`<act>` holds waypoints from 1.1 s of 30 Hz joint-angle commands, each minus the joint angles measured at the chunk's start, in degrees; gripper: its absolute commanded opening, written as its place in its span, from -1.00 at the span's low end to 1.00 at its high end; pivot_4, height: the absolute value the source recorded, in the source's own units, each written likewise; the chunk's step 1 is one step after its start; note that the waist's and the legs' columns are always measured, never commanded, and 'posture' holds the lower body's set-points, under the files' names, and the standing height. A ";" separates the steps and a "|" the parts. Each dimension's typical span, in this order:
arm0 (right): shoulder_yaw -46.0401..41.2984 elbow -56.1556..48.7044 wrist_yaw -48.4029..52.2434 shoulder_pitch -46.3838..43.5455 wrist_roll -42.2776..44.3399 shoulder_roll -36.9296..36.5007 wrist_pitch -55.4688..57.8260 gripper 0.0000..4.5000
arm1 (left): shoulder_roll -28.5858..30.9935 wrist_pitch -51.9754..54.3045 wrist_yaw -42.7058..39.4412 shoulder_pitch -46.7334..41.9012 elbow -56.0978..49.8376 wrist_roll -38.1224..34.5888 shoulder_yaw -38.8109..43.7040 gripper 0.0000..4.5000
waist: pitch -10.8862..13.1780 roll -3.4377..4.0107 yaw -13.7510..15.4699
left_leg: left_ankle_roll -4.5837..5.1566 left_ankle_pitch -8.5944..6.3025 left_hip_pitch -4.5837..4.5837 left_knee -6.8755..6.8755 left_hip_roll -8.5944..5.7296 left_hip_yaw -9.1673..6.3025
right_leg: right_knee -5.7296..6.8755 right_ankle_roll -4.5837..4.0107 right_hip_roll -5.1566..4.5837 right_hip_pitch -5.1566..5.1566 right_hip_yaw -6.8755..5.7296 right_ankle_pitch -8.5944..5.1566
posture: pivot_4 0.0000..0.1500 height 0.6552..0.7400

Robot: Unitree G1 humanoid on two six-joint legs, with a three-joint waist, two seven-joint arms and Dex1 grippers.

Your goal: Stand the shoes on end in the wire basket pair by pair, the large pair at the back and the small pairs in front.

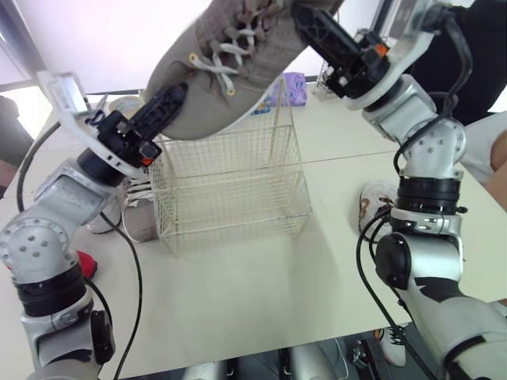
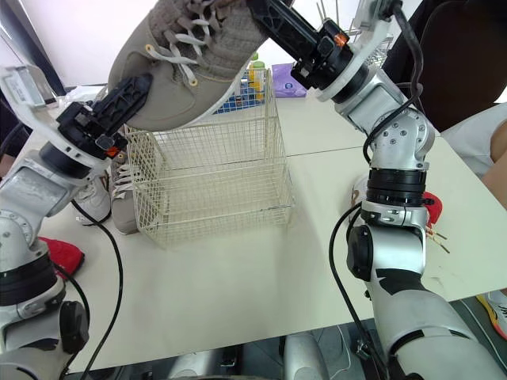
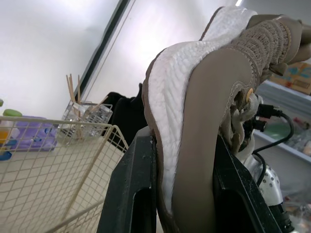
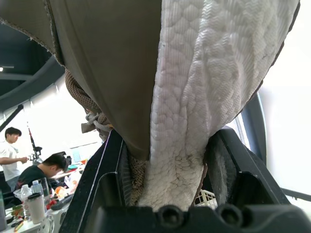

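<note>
A large grey-beige lace-up shoe (image 1: 230,55) with a white sole hangs in the air above the cream wire basket (image 1: 230,190), held at both ends. My left gripper (image 1: 168,101) is shut on its toe end, to the basket's left. My right gripper (image 1: 310,25) is shut on its heel end, above the basket's back right corner. In the left wrist view the sole (image 3: 189,126) sits clamped between the black fingers (image 3: 131,194). The right wrist view has the sole (image 4: 189,82) squeezed between its fingers (image 4: 104,184) too. The basket looks empty.
A white shoe and a grey-beige shoe lie on the table just left of the basket, with a red shoe (image 2: 59,255) nearer the left edge. A small shoe (image 1: 372,202) rests by my right arm. A purple box (image 1: 295,85) stands behind the basket. A person (image 1: 495,150) sits at the right.
</note>
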 commanded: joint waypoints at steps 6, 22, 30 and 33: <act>1.82 3.19 8.43 -8.60 -3.83 -7.32 -1.38 -0.25 | 12.85 3.88 -8.51 2.13 -2.03 1.74 0.92 0.99 | 0.01 0.02 -0.05 | 0.02 -0.01 -0.06 -0.02 0.00 0.00 | -0.05 -0.01 0.00 -0.06 0.00 0.00 | 1.00 1.00; 17.00 45.35 35.51 -35.14 -37.43 -12.55 -42.69 -0.25 | 20.10 1.28 -16.98 9.57 -4.65 10.86 3.67 0.99 | 0.07 0.11 -0.36 | -0.13 0.05 -0.08 -0.66 -0.01 0.04 | -0.25 -0.03 -0.04 -0.33 0.06 0.00 | 1.00 1.00; 18.75 54.16 39.84 -37.85 -45.17 -9.37 -52.12 -0.25 | 18.93 0.50 -15.91 10.01 -5.97 11.07 4.08 0.99 | 0.07 0.11 -0.40 | -0.27 0.12 -0.10 -0.78 -0.01 0.04 | -0.22 -0.03 -0.03 -0.44 0.06 0.00 | 1.00 1.00; 19.08 56.04 39.99 -37.55 -47.48 -8.20 -54.08 -0.25 | 18.66 0.20 -15.38 9.89 -6.41 11.02 4.03 0.99 | 0.07 0.10 -0.22 | -0.30 0.13 -0.09 -0.75 -0.01 0.03 | -0.21 -0.06 -0.03 -0.41 0.05 0.02 | 1.00 1.00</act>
